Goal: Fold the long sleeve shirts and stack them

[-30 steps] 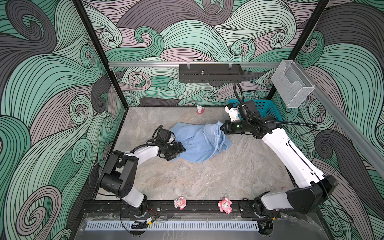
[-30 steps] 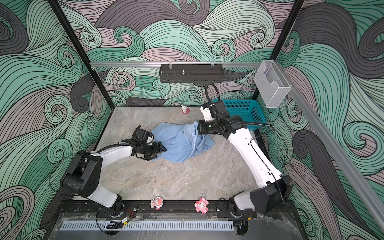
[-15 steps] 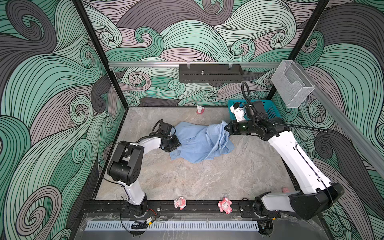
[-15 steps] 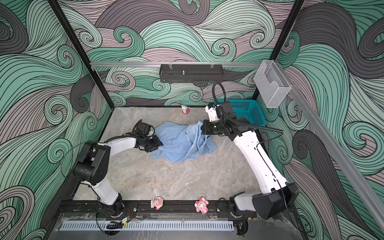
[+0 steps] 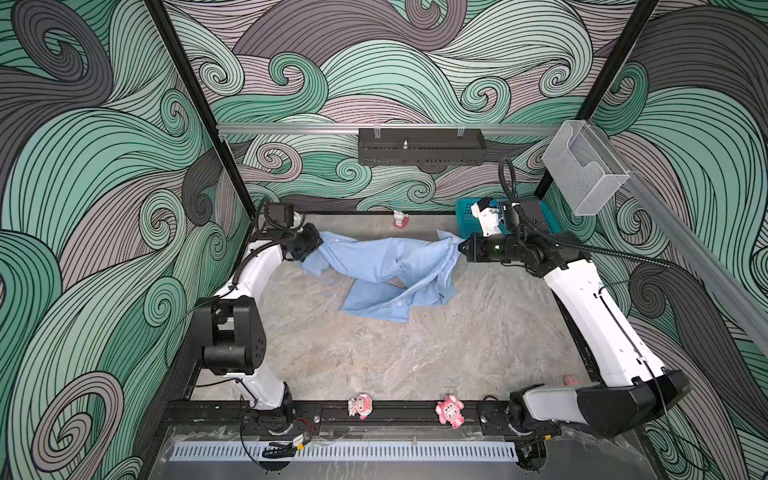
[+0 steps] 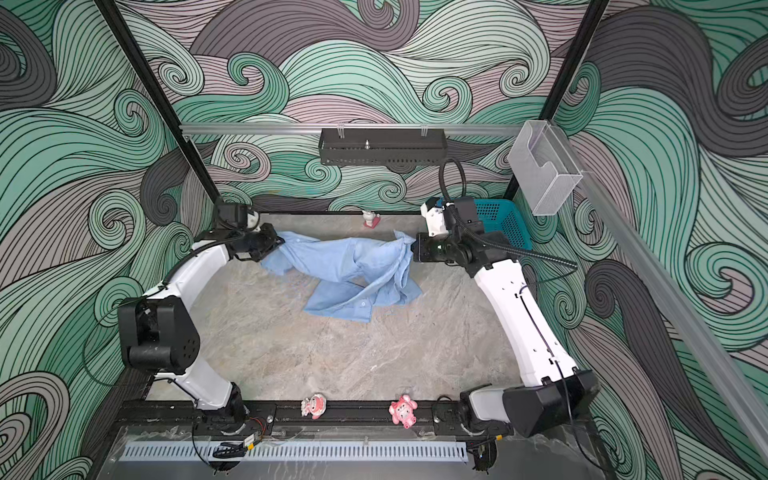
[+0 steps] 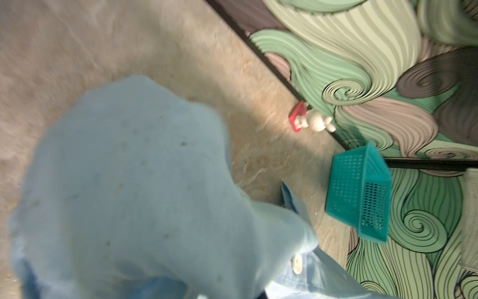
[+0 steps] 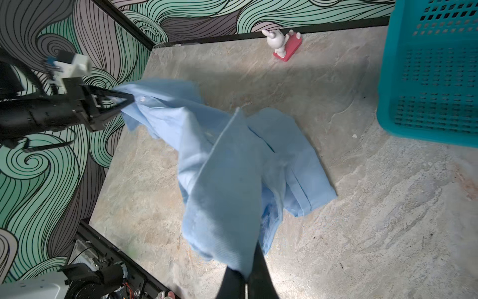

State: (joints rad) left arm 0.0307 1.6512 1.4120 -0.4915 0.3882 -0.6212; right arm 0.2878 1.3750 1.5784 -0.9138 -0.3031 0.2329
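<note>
One light blue long sleeve shirt (image 5: 390, 270) hangs stretched between my two grippers near the back of the table, and its lower part trails crumpled on the surface. My left gripper (image 5: 318, 246) is shut on the shirt's left end, beside a small button; the right wrist view shows this left gripper (image 8: 129, 99) pinching the fabric. My right gripper (image 5: 460, 248) is shut on the shirt's right end, and cloth bunches out past its black fingers (image 8: 258, 269). In the left wrist view the shirt (image 7: 129, 181) covers the lower left of the frame and hides my left jaws.
A teal perforated basket (image 5: 544, 216) stands at the back right corner, just behind my right wrist. A white figurine on a red base (image 5: 400, 218) stands at the back wall. Two pink toys (image 5: 360, 405) (image 5: 449, 410) sit on the front rail.
My left gripper has shut on the shirt's left end. Both arms moved apart and toward the back wall, pulling the shirt out from a heap into a stretched band.
</note>
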